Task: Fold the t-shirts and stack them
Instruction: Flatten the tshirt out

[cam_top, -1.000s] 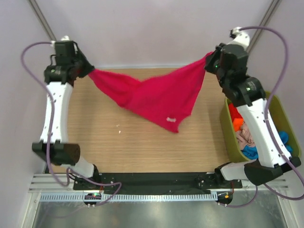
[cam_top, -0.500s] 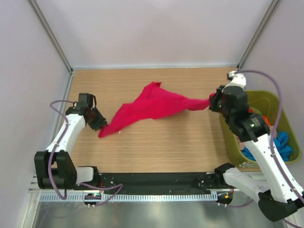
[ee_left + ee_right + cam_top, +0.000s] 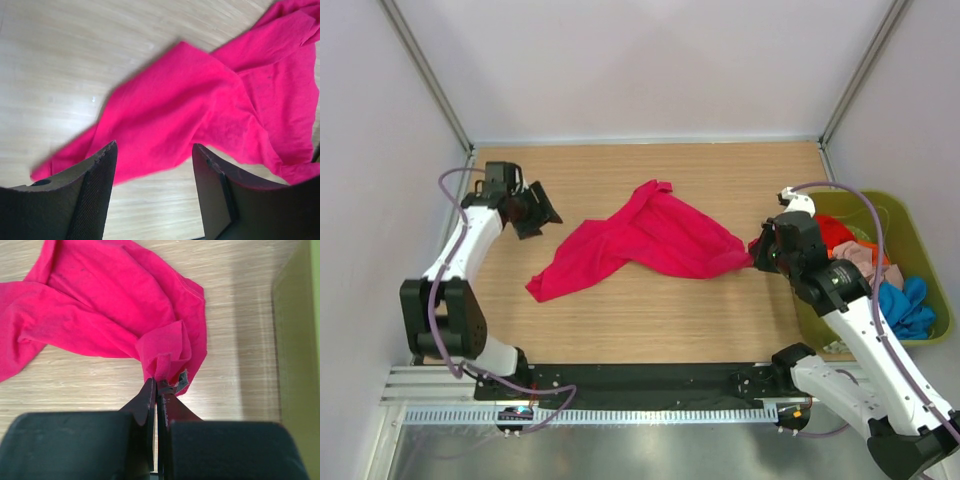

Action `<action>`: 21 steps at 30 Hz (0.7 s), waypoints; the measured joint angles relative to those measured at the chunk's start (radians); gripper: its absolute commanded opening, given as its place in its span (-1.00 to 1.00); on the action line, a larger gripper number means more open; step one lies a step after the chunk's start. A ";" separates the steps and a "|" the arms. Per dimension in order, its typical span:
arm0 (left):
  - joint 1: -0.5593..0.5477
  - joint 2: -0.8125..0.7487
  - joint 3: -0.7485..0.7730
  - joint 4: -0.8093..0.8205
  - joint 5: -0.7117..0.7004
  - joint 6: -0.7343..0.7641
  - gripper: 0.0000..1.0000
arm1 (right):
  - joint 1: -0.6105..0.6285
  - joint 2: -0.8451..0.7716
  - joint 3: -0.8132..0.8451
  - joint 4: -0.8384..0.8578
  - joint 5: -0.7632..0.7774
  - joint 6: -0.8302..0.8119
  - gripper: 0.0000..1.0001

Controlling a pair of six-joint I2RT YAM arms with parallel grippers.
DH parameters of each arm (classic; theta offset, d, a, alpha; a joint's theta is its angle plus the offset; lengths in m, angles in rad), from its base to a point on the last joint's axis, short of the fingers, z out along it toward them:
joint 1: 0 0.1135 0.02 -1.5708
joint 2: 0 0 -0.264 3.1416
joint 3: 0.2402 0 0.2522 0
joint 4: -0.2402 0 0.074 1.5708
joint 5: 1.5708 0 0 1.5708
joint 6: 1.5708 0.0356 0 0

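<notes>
A crimson-red t-shirt (image 3: pixel 645 240) lies crumpled across the middle of the wooden table, one end trailing toward the front left. My right gripper (image 3: pixel 760 250) is shut on its right edge, pinching a bunch of cloth (image 3: pixel 165 362) beside the label. My left gripper (image 3: pixel 542 210) is open above the table's left side, clear of the shirt, with nothing between its fingers (image 3: pixel 100 190); the red shirt (image 3: pixel 210 110) lies beyond them. More t-shirts, orange-red (image 3: pixel 835 232), beige-pink (image 3: pixel 865 258) and blue (image 3: pixel 905 305), are heaped in the tub.
The olive-green tub (image 3: pixel 920 265) stands on the table's right side, next to my right arm. Pale walls with metal posts close in the back and sides. A black rail runs along the near edge by the arm bases.
Both arms came down from holding the shirt stretched high. The left gripper opened and let go of the shirt, then drew clear of it. The shirt has dropped onto the table.
</notes>
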 measured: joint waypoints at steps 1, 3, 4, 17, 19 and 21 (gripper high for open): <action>0.000 0.044 0.034 0.018 0.006 0.025 0.22 | 0.000 -0.002 0.000 0.006 -0.007 0.000 -0.98; 0.000 0.134 0.101 0.035 0.030 0.065 0.19 | 0.000 -0.002 -0.004 0.022 -0.022 0.000 -0.98; 0.000 0.186 0.132 0.049 0.046 0.084 0.18 | 0.000 -0.002 -0.008 0.031 -0.030 0.000 -0.98; -0.065 0.517 0.245 0.116 0.139 0.198 0.12 | 0.000 0.062 -0.022 0.097 -0.083 -0.003 -0.98; -0.071 0.535 0.246 0.118 0.140 0.208 0.11 | 0.000 0.062 -0.022 0.105 -0.083 -0.003 -0.98; -0.072 0.552 0.249 0.121 0.142 0.213 0.10 | 0.000 0.063 -0.022 0.110 -0.082 -0.003 -0.98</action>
